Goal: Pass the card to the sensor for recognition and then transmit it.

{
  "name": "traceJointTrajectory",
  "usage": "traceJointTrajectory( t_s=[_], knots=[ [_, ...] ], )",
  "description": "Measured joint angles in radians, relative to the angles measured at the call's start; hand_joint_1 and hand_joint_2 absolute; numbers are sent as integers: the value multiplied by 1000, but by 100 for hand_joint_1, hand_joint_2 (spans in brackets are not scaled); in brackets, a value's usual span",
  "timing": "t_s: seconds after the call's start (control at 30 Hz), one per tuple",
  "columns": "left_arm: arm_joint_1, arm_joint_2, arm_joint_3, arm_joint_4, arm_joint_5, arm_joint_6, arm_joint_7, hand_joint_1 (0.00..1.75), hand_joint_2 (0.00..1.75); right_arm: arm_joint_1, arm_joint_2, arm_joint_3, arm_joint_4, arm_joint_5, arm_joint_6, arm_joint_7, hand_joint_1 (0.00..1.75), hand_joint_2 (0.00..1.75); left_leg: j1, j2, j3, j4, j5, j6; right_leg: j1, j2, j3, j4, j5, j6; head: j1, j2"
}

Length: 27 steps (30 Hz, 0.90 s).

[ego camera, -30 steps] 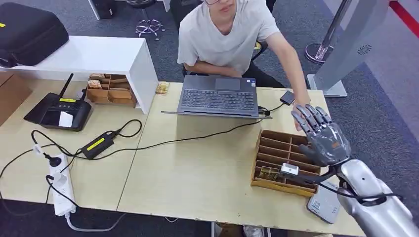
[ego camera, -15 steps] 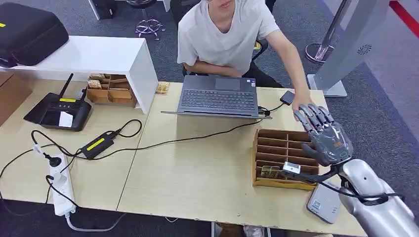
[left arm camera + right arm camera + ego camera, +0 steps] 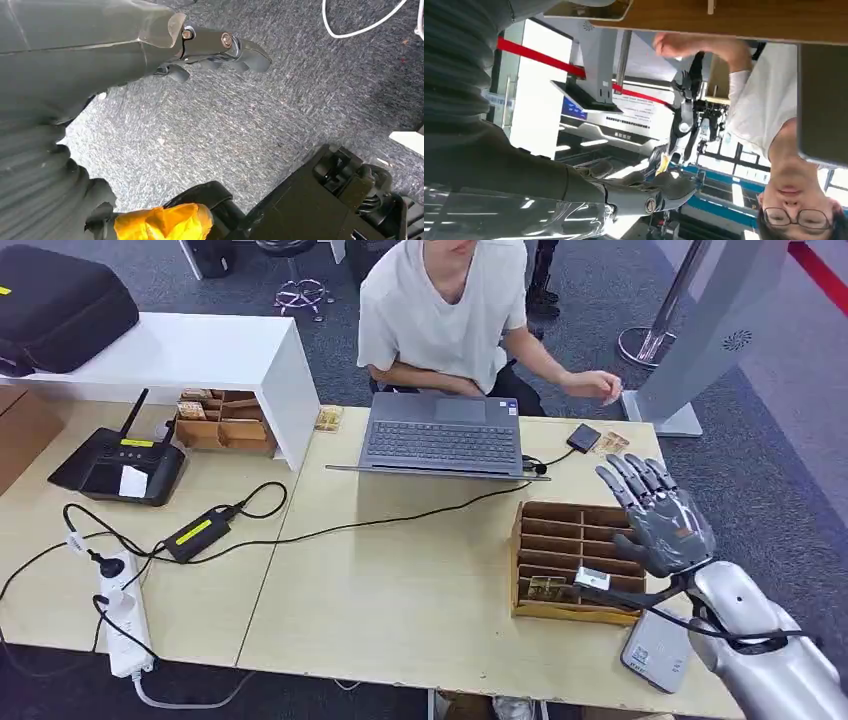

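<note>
The robot's right hand (image 3: 658,515) hovers empty with fingers spread over the wooden tray (image 3: 560,560) at the desk's right edge, probably because the card (image 3: 612,443) lies at the far right corner, beside the small black sensor (image 3: 583,436).

The person's head is cut off by the top edge of the head view. Part of the wooden slotted tray (image 3: 560,540) is covered by the right hand (image 3: 662,520), and the small things in its near slot (image 3: 548,589) are too small to be identified. A small pale card-like item (image 3: 612,443) beside the dark sensor (image 3: 583,436) is too small to be read. The black case (image 3: 55,300) is cut by the left edge. In the left wrist view, the left hand (image 3: 220,47) is seen only partly, its fingers mostly hidden behind its own cover.
</note>
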State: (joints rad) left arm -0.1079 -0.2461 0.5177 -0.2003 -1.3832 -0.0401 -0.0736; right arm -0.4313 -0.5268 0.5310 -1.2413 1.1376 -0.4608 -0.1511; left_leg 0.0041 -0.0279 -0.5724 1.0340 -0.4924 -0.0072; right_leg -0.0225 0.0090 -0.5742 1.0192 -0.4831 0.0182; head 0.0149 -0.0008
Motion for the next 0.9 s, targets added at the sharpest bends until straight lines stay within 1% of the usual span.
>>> traceJointTrajectory(
  t_s=[0.13,0.47,0.9],
  knots=[
    [0,-1,-1,0,-1,-2,0,0,175,-15,3,0,57,-8,-3,0,0,175,0,0,0,0,0,0,0,0,0,0,0,0,0,0],
    [-1,-2,-7,0,-2,-3,1,0,175,-34,8,0,129,-16,-4,-2,0,175,0,0,0,0,0,0,0,0,0,0,0,0,0,0],
    [0,-2,-7,0,-2,-2,4,0,175,-57,12,0,170,-10,-5,2,0,175,0,0,0,0,0,0,0,0,0,0,0,0,0,0]
  ],
)
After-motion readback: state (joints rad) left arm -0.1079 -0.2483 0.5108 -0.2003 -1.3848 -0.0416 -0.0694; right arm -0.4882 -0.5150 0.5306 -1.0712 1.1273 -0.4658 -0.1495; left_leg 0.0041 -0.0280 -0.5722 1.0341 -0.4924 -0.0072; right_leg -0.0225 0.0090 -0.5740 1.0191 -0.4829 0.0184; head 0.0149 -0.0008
